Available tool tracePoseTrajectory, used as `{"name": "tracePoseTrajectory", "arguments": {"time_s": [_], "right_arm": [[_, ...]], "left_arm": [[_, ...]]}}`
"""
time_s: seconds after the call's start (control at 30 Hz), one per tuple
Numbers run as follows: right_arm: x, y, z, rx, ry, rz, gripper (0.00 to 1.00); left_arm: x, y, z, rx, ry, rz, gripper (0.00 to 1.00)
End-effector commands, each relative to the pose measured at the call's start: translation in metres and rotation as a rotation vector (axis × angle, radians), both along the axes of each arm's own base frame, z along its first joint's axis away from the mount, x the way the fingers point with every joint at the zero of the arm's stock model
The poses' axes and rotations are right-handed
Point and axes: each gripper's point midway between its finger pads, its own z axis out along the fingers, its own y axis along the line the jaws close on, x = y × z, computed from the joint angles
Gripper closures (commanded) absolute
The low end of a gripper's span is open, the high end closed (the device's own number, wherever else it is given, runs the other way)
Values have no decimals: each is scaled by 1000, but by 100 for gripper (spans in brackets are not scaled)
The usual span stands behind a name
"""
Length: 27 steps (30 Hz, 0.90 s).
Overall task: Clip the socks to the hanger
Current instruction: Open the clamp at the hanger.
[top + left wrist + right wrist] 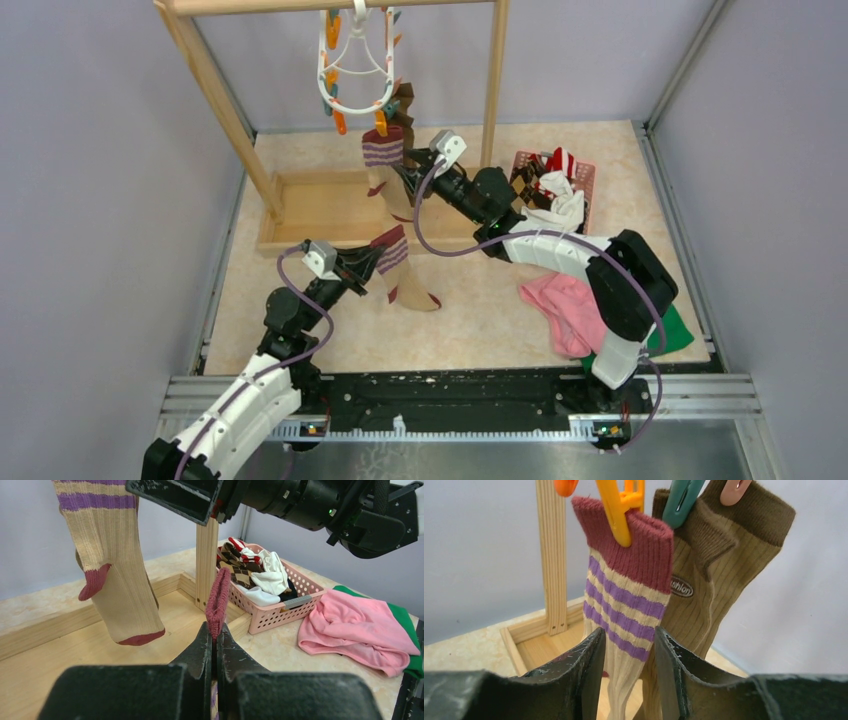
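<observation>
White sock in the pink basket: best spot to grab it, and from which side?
Pinch the white sock at its bunched top fold, coming straight down. It lies on top of the pile, above the basket rim, whose walls would likely block a side approach. Set the jaws across the fold, clear of the argyle sock beside it.

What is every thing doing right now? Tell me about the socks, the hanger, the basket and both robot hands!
left gripper: shut on the loose striped sock's cuff.
right gripper: open, fingers either side of the hanging striped sock.
hanger: hanging from the wooden rack.
hanging striped sock: clipped on, orange clip.
olive-brown sock: clipped on beside it.
loose striped sock: not clipped yet.
pink basket: holding more socks.
</observation>
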Motion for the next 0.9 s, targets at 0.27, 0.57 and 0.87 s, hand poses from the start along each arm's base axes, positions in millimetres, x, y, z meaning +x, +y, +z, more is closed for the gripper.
{"name": "tracePoseTrajectory", "arguments": {"time_s": [0.27, 0.57, 0.87], "right_arm": [[16, 2, 56, 155, -78, 23, 66], [13, 5, 54, 147, -102, 66, 60], [6, 4, 57, 166, -105, 134, 87]], "left_arm": [[-2, -3, 10, 0, -38, -20, 100], [-2, -4, 11, 0, -34, -24, 100], [-4, -6, 13, -1, -35, -38, 100]]}}
